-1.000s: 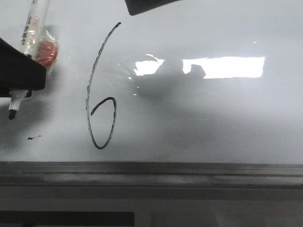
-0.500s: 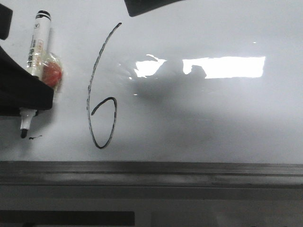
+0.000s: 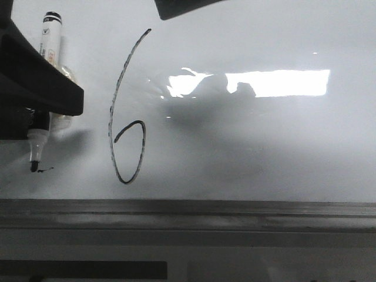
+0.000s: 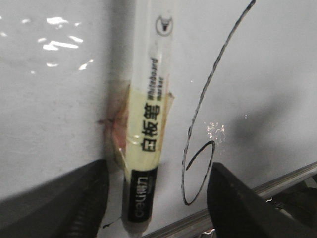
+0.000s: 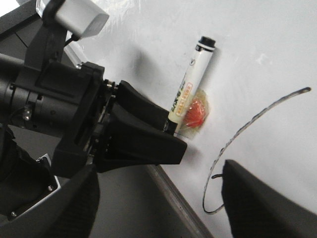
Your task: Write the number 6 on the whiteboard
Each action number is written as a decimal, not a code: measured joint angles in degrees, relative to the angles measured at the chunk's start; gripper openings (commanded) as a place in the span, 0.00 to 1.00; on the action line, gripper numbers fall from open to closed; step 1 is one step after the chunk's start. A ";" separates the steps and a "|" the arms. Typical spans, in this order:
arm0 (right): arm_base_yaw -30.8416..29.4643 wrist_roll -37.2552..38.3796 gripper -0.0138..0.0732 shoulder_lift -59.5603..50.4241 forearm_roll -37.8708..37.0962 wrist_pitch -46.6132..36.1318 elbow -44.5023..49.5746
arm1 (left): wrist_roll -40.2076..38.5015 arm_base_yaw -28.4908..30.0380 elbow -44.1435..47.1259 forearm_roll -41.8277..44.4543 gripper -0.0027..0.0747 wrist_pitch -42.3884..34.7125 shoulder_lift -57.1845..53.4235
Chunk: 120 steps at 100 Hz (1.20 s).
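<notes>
The number 6 (image 3: 110, 126) is drawn in black on the whiteboard (image 3: 264, 141). It also shows in the left wrist view (image 4: 184, 168) and the right wrist view (image 5: 247, 123). A white marker (image 3: 49, 35) lies left of it, tip by a tiny black squiggle (image 3: 42, 170). My left gripper (image 4: 159, 196) is open. Its fingers (image 4: 74, 203) stand wide on either side of the marker (image 4: 148, 119) without touching it. My right gripper (image 5: 168, 213) is open and empty, above the board's near edge. Only a dark part of it (image 3: 182, 7) shows at the top of the front view.
A grey metal ledge (image 3: 235, 211) runs along the board's near edge. A red piece under clear tape (image 5: 195, 111) is stuck to the marker's side. A bright rectangular light reflection (image 3: 276, 82) lies right of the digit.
The marker came down and a little right until its tip reached the squiggle. My left gripper moved right over the marker and now hides the red piece. The digit is unchanged.
</notes>
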 measured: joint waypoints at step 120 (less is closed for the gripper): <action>0.00 0.00 0.09 -54.77 -2.59 -25.42 45.31 | 12.78 0.05 18.20 14.41 0.01 0.10 -54.63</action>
